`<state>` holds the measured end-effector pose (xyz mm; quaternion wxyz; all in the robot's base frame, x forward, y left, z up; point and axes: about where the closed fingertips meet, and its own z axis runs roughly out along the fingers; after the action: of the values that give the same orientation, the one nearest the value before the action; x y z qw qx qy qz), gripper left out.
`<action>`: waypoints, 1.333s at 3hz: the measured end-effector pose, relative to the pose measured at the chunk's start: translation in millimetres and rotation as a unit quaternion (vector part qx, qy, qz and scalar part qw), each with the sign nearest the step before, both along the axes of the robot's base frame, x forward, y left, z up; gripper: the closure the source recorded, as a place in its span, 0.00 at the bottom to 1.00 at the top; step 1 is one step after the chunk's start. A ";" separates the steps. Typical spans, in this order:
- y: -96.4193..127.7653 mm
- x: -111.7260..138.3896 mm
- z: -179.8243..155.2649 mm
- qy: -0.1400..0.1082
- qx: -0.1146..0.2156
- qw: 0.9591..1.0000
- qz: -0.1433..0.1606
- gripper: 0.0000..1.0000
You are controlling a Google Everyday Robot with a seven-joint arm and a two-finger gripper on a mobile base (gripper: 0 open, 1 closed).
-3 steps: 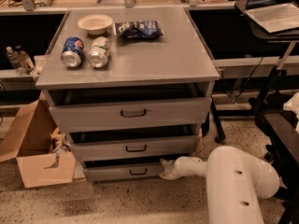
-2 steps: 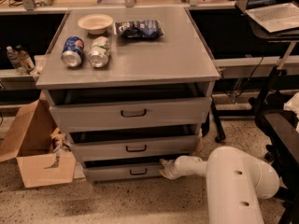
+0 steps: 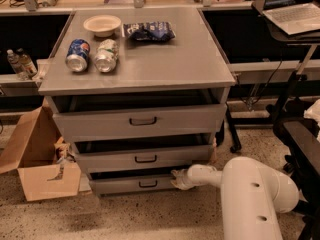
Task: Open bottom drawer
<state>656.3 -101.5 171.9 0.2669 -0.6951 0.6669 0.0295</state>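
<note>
Bottom drawer (image 3: pixel 120 185): a slim grey metal front with a small black centre pull (image 3: pixel 148 184), lowest of three, near the floor. A white arm (image 3: pixel 250 194) reaches in low from the right. Its end effector (image 3: pixel 176 179) is at the drawer's top right corner; open or closed cannot be told.

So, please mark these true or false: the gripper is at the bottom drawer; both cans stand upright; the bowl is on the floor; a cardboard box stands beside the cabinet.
1. The gripper is at the bottom drawer. True; it is at the drawer's right end.
2. Both cans stand upright. False: the blue can and the green-and-white can lie on their sides.
3. The bowl is on the floor. False: it is on the cabinet top, behind the cans.
4. A cardboard box stands on the floor beside the cabinet. True.
</note>
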 end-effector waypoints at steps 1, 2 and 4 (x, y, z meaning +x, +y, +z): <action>-0.4 3.3 2.5 0.000 0.000 1.000 0.000 1.00; -0.4 3.5 2.7 0.000 0.000 1.000 0.000 0.84; -0.4 3.5 2.7 0.000 0.000 1.000 0.000 0.37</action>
<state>659.8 -101.9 174.6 0.2668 -0.6951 0.6669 0.0296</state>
